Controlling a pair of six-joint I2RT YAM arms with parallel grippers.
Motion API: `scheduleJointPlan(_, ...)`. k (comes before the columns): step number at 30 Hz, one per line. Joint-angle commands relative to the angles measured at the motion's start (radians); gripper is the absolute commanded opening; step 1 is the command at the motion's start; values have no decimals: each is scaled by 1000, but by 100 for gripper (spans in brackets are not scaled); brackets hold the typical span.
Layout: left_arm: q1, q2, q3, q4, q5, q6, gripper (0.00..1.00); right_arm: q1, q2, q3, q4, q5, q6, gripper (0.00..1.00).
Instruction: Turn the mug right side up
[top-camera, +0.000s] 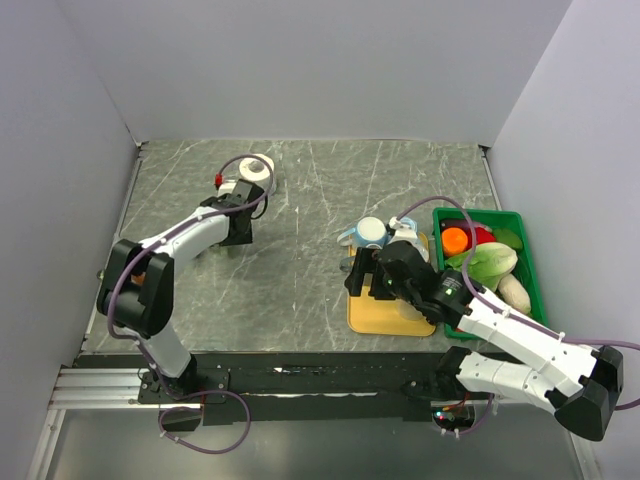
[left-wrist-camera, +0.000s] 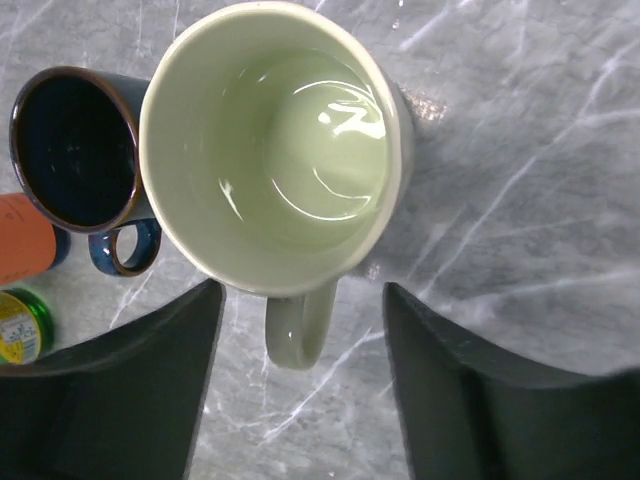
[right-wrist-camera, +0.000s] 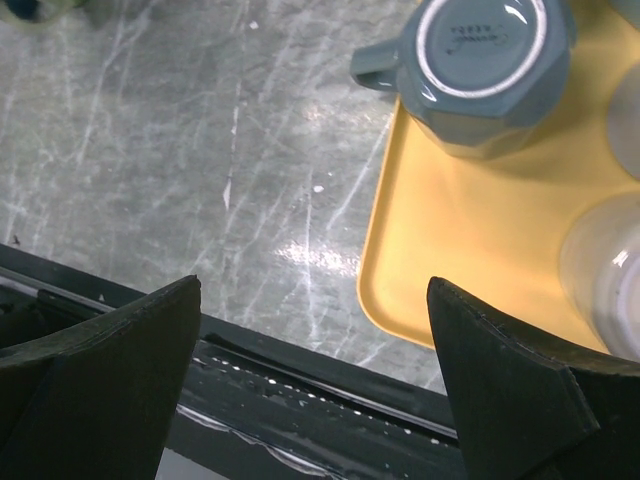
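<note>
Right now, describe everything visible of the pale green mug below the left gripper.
The pale green mug is glossy, ceramic-looking and empty, with highlights on its inner floor. It stands mouth up on the grey marbled table. Its loop handle points toward the left gripper, whose open fingers flank the handle without touching it. A dark blue mug sits close beside it; contact cannot be confirmed.

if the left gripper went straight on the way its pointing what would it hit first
The pale green mug, standing mouth up ahead of the left gripper. Its handle lies in the gap between the open fingers, so probably that first, though depth is hard to judge.
</note>
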Motion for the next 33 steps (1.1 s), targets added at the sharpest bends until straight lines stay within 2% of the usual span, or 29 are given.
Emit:
scheduleJointPlan(1, -17, -116, 39, -17, 37, 8, 80, -6, 12, 47, -53, 50, 30, 100)
scheduleJointPlan(5, -49, -233, 25, -6, 152, 23, 93, -6, 43, 50, -64, 103, 53, 100)
scheduleJointPlan(6, -66, -284, 13, -1, 171, 29, 98, -8, 51, 48, -59, 134, 59, 100)
scheduleJointPlan(10, -71, -421, -29, 63, 334, 90, 96, -8, 103, 92, -108, 210, 116, 100)
scheduleJointPlan(11, -71, -481, -44, 125, 385, 107, 96, -6, 126, 103, -118, 220, 122, 100)
scheduleJointPlan(12, -71, -509, -85, 161, 486, 141, 96, -6, 135, 116, -131, 235, 133, 100)
scheduleJointPlan(16, -73, -598, -162, 304, 701, 218, 96, -8, 157, 133, -142, 261, 132, 100)
scheduleJointPlan(19, -71, -613, -187, 336, 749, 247, 96, -12, 158, 131, -125, 248, 98, 100)
scheduleJointPlan(24, -71, -641, -257, 385, 798, 223, 96, -27, 141, 177, -341, 306, 93, 100)
scheduleJointPlan(28, -71, -638, -234, 353, 827, 227, 96, -92, 48, 136, -443, 268, 81, 100)
scheduleJointPlan(33, -71, -662, -244, 359, 832, 224, 96, -164, -70, 44, -454, 214, 90, 100)
